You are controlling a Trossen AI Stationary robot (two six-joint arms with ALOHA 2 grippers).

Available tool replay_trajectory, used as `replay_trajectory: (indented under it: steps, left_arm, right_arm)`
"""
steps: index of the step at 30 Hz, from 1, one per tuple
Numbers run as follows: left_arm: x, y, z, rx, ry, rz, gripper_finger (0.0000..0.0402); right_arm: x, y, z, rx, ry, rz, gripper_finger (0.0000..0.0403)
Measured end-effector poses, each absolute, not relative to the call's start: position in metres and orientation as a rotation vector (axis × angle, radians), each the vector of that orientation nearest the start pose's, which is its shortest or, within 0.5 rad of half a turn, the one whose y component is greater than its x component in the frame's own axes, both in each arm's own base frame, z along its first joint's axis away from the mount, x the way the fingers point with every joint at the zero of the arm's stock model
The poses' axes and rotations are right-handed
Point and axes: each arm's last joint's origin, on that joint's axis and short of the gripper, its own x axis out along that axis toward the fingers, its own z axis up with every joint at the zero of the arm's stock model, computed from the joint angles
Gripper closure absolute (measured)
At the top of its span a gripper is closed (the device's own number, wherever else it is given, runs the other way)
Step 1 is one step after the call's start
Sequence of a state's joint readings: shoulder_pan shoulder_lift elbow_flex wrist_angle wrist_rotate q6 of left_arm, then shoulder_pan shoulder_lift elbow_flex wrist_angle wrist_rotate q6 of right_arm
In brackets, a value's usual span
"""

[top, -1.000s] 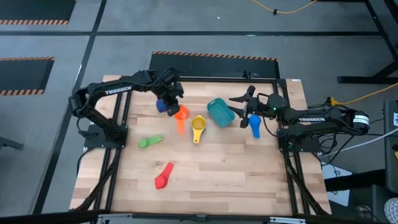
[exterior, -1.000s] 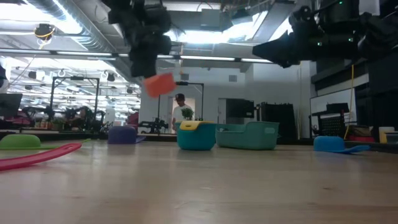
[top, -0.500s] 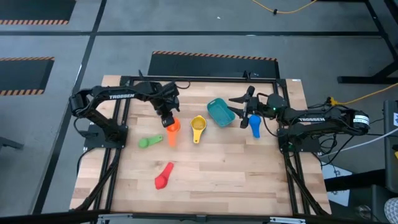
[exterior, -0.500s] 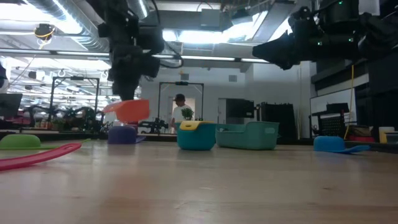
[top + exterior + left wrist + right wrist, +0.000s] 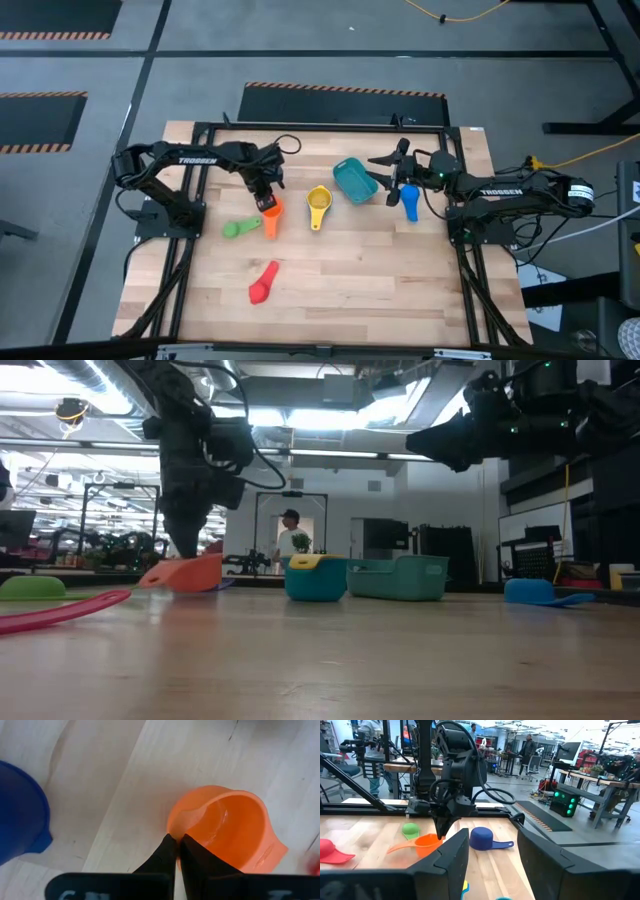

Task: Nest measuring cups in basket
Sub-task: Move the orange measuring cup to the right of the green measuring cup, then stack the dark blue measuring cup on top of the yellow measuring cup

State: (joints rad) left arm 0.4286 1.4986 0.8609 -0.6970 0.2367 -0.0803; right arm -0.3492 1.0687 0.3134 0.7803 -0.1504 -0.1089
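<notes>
We have brought the left gripper [image 5: 266,202] down and nearer the green cup [image 5: 232,229], away from the dark blue cup [image 5: 481,838]. The orange cup [image 5: 190,572] (pinched at its rim between our fingers [image 5: 169,855]) has dropped from mid-air to the surface [image 5: 330,650].

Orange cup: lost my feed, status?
Left gripper shut on orange cup, low at table. Right gripper open, above basket. Nothing blocking.

Orange cup [image 5: 427,842] (pinched) beside dark blue cup [image 5: 482,838]
</notes>
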Motion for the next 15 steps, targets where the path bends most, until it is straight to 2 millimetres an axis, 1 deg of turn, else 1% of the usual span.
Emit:
replay_trajectory:
  steps: [5, 15]
  left_arm:
    - [0.2367, 0.1008, 0.1753, -0.500, 1.243, 0.214, 0.0376]
    - [0.2387, 0.1022, 0.1759, -0.480, 1.222, 0.228, 0.0300]
  right_arm:
    - [0.1977, -0.0674, 0.2130, -0.115, -0.013, -0.200, 0.0228]
    - [0.1977, -0.0674, 0.2131, -0.115, -0.013, -0.200, 0.0228]
